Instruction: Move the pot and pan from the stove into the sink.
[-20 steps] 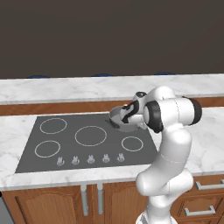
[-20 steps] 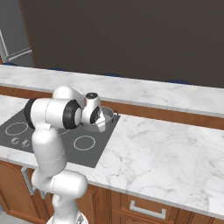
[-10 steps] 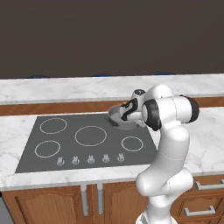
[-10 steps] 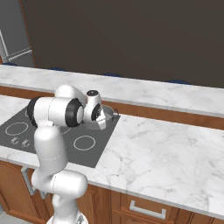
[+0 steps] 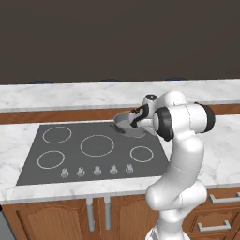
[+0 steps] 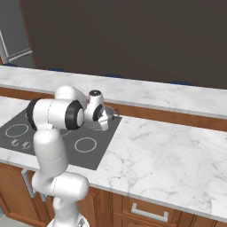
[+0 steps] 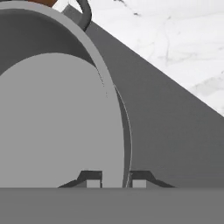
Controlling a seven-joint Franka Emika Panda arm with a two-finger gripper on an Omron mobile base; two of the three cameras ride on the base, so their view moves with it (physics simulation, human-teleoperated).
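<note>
I have the jaws clenched on the rim of the pot, one tip inside the wall, one outside. The pot is just above the far right corner of the stove, just in front of the hand. Round, it has no long axis; one loop handle lies across from my grip. I judge the lift has begun; the pan and sink aren't in sight.

L/R base: behind arm, share stove | hand: close over pot rim
</note>
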